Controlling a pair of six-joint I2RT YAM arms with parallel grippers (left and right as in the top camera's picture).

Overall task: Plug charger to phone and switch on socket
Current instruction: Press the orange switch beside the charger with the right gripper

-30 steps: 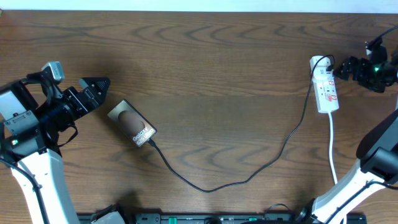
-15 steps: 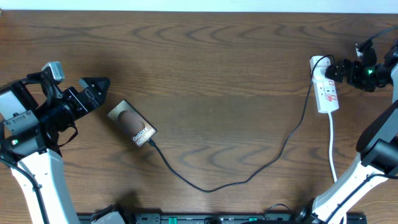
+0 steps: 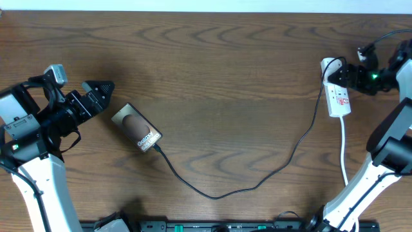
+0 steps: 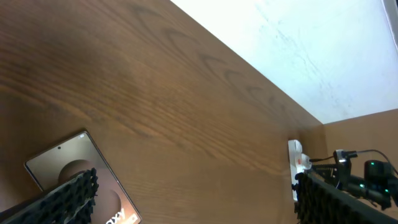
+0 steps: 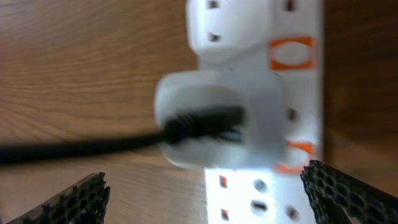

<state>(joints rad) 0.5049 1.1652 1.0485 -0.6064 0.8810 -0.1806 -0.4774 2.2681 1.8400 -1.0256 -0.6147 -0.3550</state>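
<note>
The phone point(image 3: 136, 128) lies on the table at the left, screen up, with the charger cable point(image 3: 257, 183) running from its lower end across the table to a white adapter point(image 5: 221, 118) plugged into the socket point(image 3: 337, 95) at the far right. The phone also shows in the left wrist view point(image 4: 74, 165). My left gripper point(image 3: 100, 88) is open and empty, just left of and above the phone. My right gripper point(image 3: 336, 75) is open, hovering over the socket's far end, its fingers either side of the strip point(image 5: 261, 193). Orange switches point(image 5: 289, 53) show on the strip.
The socket's white cord point(image 3: 344, 151) runs toward the front edge at the right. The right arm and socket show far off in the left wrist view point(image 4: 297, 168). A white wall lies beyond the table's back edge point(image 4: 298, 56).
My right gripper has moved left from beside the socket to over its far end. The left arm, phone and cable have not moved.
</note>
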